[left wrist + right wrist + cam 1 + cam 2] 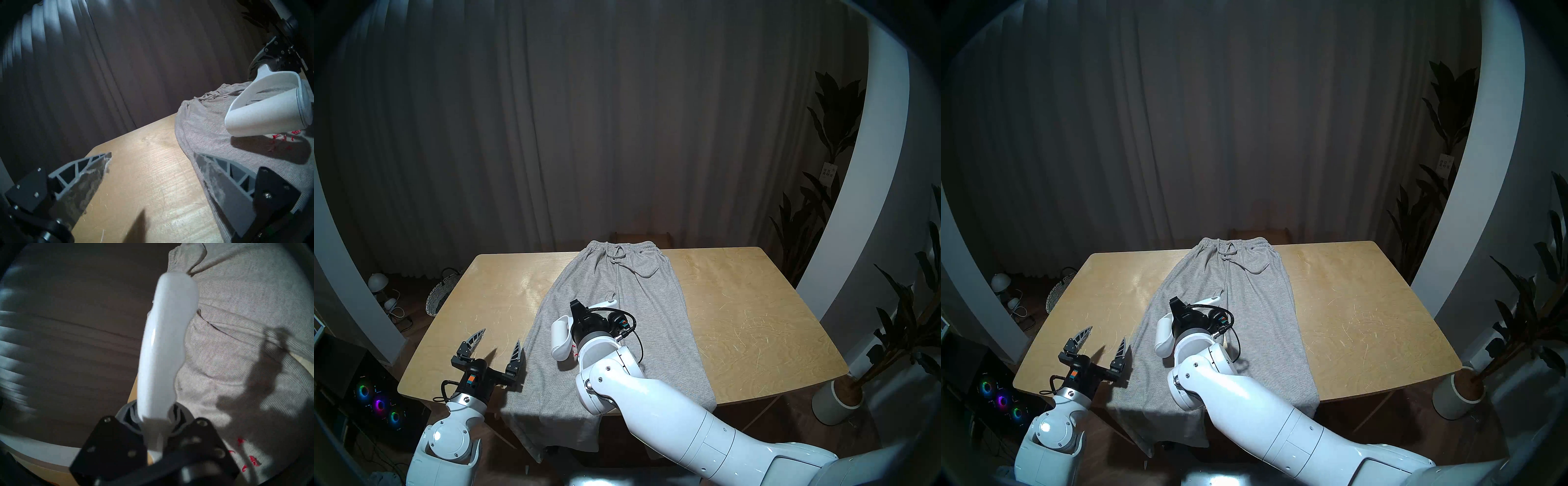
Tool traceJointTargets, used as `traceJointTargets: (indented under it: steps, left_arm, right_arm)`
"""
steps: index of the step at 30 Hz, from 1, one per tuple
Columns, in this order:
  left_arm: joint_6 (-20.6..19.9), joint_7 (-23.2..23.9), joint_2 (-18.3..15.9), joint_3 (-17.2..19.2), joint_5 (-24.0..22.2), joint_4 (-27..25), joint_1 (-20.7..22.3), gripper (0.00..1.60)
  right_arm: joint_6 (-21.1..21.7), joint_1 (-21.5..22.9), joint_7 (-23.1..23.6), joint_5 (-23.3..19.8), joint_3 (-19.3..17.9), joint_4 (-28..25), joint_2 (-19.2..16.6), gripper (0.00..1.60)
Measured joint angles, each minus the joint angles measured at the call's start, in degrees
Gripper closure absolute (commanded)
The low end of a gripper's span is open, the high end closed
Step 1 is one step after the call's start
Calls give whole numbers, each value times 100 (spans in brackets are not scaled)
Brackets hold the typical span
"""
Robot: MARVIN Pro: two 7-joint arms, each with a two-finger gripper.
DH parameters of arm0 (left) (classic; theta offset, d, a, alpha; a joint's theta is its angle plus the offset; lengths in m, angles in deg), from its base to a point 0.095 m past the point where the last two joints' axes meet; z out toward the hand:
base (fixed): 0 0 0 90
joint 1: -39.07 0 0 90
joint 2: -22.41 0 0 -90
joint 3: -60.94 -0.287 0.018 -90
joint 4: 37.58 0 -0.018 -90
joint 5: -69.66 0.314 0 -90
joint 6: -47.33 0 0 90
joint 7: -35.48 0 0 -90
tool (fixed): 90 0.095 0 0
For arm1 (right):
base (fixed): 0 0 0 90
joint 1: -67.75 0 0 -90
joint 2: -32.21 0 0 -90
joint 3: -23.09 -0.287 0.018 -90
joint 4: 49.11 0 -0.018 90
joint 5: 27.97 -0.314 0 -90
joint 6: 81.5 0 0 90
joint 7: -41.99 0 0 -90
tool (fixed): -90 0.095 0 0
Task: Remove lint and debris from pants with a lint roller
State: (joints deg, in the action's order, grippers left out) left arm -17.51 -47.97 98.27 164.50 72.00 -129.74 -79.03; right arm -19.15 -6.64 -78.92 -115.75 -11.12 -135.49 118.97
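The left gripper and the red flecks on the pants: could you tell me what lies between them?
Only bare grey pants fabric lies between the left gripper and the red flecks in the left wrist view.

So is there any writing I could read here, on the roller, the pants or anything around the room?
No text can be read.
White tag hanging on the plant by the pillar: dark marks, too small and blurred to read.
Lint roller: plain white, no label showing.
Pants: plain grey, no print or brand visible.
Right gripper, shut on the lint roller's handle: no markings readable.
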Motion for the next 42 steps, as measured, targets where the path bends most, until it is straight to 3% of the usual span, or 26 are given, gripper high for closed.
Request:
traceJointTargets:
  steps: [18, 30, 42]
  left_arm:
    - [387, -41, 195, 28, -523, 383, 146, 0]
    - [726, 413, 17, -51, -711, 550, 203, 0]
    - [1001, 1035, -386, -65, -803, 994, 318, 0]
  right_arm:
    - [-1410, 488, -662, -575, 694, 184, 174, 160]
    - [-2453, 775, -1039, -916, 1111, 311, 278, 160]
    - [-2739, 1089, -1301, -1134, 1444, 524, 442, 160]
